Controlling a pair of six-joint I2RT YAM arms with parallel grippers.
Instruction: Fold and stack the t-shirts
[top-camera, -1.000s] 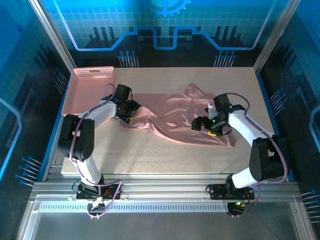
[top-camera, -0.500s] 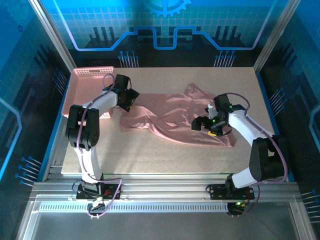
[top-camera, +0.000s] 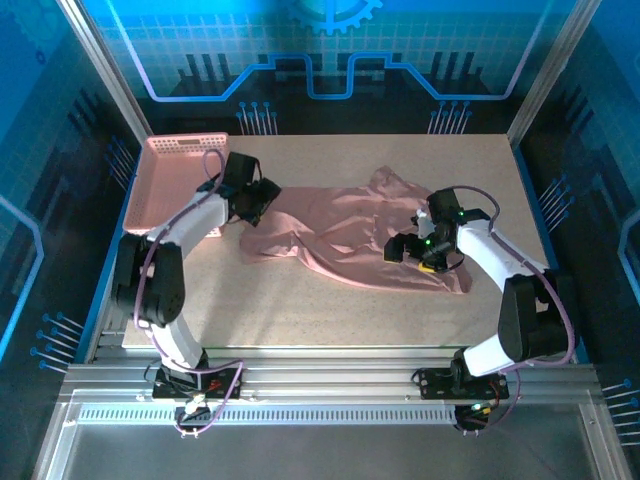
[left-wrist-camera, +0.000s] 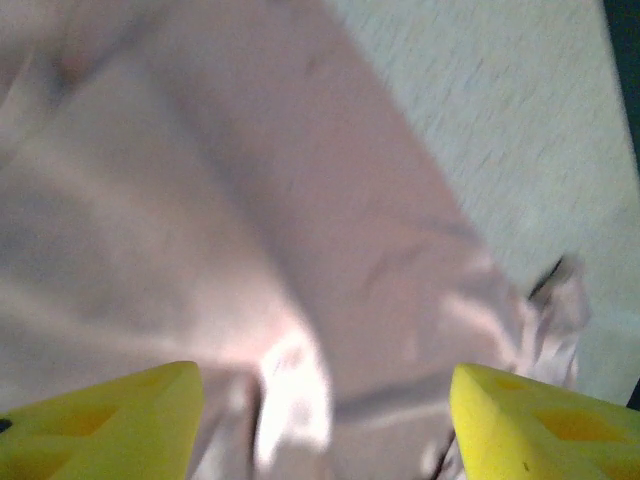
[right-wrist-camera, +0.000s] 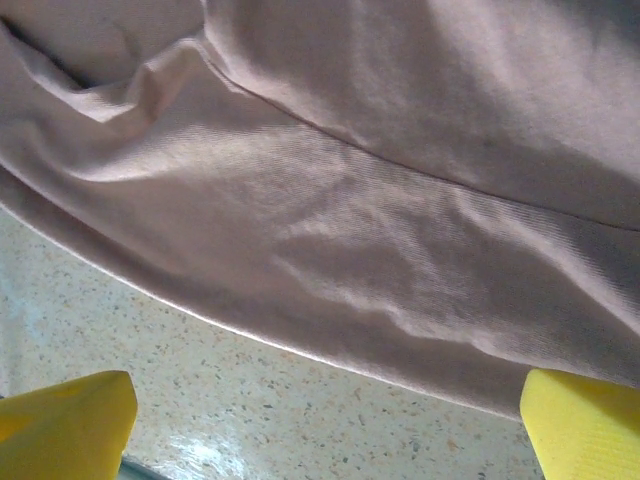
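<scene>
The left jaws are seen parted about two-thirds of the way, with nothing clamped between them; in the left wrist view the two yellow fingertips (left-wrist-camera: 100, 420) are set well apart at the bottom corners, and blurred pink cloth and a strip of speckled surface are seen in the gap. The right jaws are spread fully and hold nothing; their yellow fingertips (right-wrist-camera: 65, 425) are set at the bottom corners of the right wrist view, above a hem of the cloth and the bare surface just beside it. Whether either pair touches the fabric cannot be told. The dusty-pink t-shirt (top-camera: 340, 235) is laid crumpled and only partly spread across the middle of the tabletop (top-camera: 330, 310), reaching from left of centre toward the right edge, with a bunched part pointing to the far edge. The left arm (top-camera: 190, 225) is stretched so that its jaws are placed over the shirt's left end, near the pink lattice basket (top-camera: 185, 143) set in the far left corner. The right arm (top-camera: 500, 255) is bent so that its jaws are placed over the shirt's right part, near the right edge. Open room is left along the whole near edge, along the far edge and in the far right corner.
</scene>
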